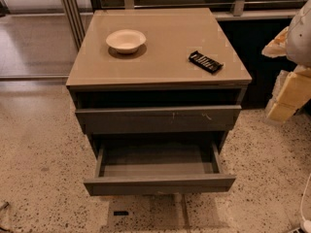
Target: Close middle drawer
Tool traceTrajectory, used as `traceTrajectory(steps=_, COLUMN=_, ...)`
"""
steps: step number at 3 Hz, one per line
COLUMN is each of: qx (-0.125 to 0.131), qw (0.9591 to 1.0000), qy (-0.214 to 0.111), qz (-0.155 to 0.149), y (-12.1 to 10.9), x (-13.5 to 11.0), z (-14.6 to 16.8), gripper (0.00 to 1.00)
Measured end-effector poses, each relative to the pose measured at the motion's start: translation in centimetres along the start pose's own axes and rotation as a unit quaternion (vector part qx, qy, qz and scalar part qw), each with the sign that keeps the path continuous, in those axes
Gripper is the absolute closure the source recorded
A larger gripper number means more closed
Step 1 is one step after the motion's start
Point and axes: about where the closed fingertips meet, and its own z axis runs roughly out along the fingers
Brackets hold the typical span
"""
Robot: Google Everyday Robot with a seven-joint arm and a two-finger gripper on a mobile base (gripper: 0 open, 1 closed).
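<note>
Two grey fronts sit out of line on the cabinet (160, 69). Higher up, the upper drawer (146, 120), only a little proud of the cabinet's face, with small pale scratches near its top edge and a dark gap above it under the cabinet's top. Below it, the middle drawer (160, 184), pulled far out from the cabinet's front. Shallow and wide, with thin side walls, a smooth grey inner floor and a plain flat front without a handle, its long edge parallel to the cabinet's front edge.

Open speckled floor (39, 169) in front of the cabinet and off its left side as seen, pale stone-like with dark flecks. On that floor, just in front of the pulled-out drawer, a small black mark (120, 212).

On the cabinet's smooth beige top, a round white bowl (126, 40) toward the back left, and a flat black bar-shaped object (205, 62) lying at a slant near the right edge, well apart from the bowl. Behind the cabinet's left rear corner, slim metal posts (68, 13).

Off the cabinet's right side, well apart from the middle drawer and touching nothing on the cabinet, the gripper (290, 93): pale cream blocky parts below a rounded white arm shell (301, 38). Open, and closing.
</note>
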Motion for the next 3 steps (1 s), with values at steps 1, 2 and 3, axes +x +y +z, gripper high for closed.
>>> traceTrajectory(steps=1, qx=-0.008, qw=0.9997, qy=-0.021, qz=0.013, y=0.3, x=0.7, z=3.0, gripper=0.41)
traceTrajectory(steps=2, qx=-0.033, qw=0.9968, qy=-0.06, qz=0.04, y=2.1, x=2.0, z=9.9, gripper=0.64)
traceTrajectory(steps=3, qx=-0.073, qw=0.9909, qy=-0.091, qz=0.067, y=5.0, x=3.2, z=17.5, gripper=0.88)
